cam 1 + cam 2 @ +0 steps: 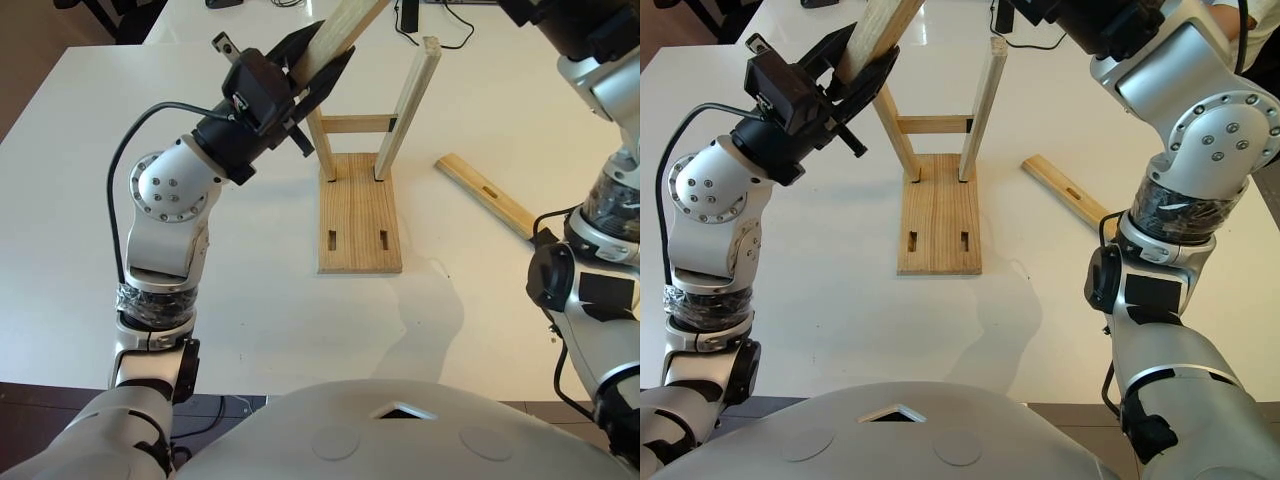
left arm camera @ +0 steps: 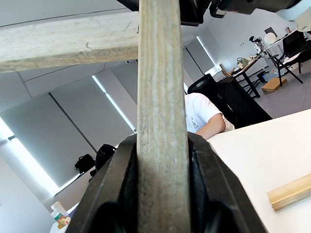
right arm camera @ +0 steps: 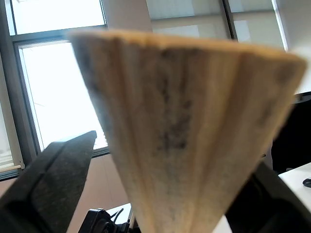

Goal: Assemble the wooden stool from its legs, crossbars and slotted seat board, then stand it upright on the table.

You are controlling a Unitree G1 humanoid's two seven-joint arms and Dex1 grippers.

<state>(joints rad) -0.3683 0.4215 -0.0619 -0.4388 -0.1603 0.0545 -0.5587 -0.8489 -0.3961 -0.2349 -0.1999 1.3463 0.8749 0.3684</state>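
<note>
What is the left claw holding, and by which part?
A wooden bar, clamped near its lower end between the fingers of the left claw; the rest of the bar slants upward beyond the claw.

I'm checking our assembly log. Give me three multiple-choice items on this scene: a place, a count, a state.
1. The loose bar lies, relative to the board:
A. on it
B. right of it, on the table
C. under it
2. How many board slots are empty?
A. none
B. four
C. two
3. The left gripper is:
A. shut on a raised leg
B. open over the table
C. open on the board
1 B: it lies flat on the table, apart from the board.
2 C: the two near slots are bare; standing legs fill the far ones.
3 A: the raised leg sits clamped in it.
</note>
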